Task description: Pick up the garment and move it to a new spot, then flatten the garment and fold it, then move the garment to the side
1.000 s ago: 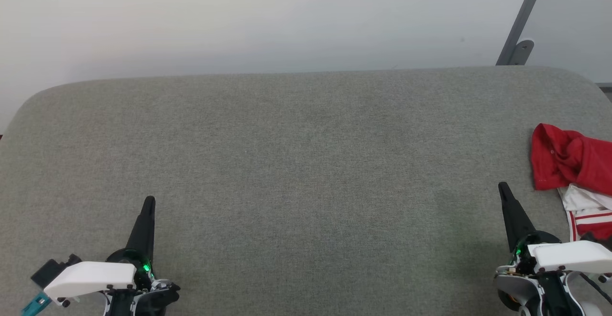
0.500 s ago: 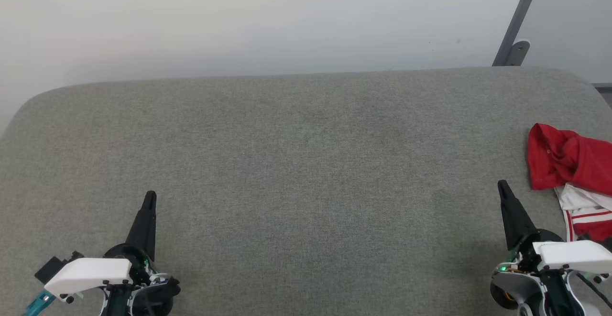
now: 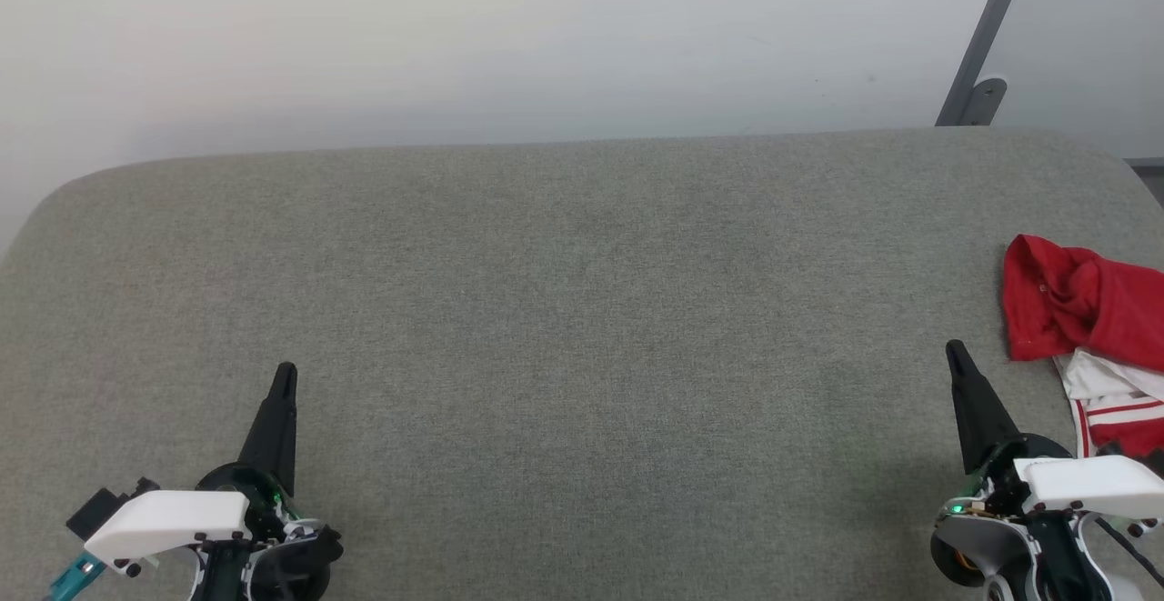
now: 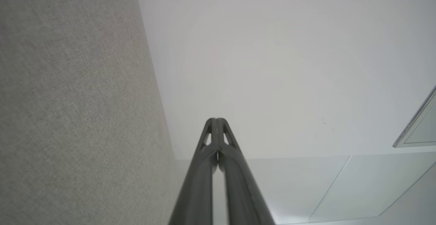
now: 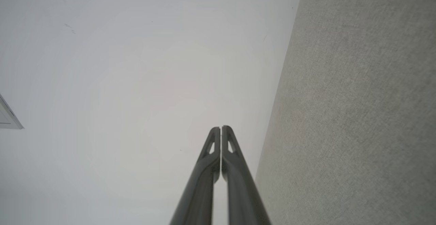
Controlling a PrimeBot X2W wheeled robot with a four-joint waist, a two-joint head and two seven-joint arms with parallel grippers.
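Right gripper and left gripper: fingers together, empty. Crumpled garment near right edge of grey pad, just beside right gripper, not touching. Looks light, soft, limp; best pinched at raised red fold, expecting sag.

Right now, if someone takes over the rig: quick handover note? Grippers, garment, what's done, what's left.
Left gripper: shut, empty, at the near left of the grey table.
Right gripper: shut, empty, at the near right, just left of the garment, not touching it.
Garment: crumpled red-and-white heap at the table's right edge, partly cut off by the head view.
Done: nothing visible; garment not yet picked up.
To do: grasp it, move it to a new spot, flatten, fold, move it aside.
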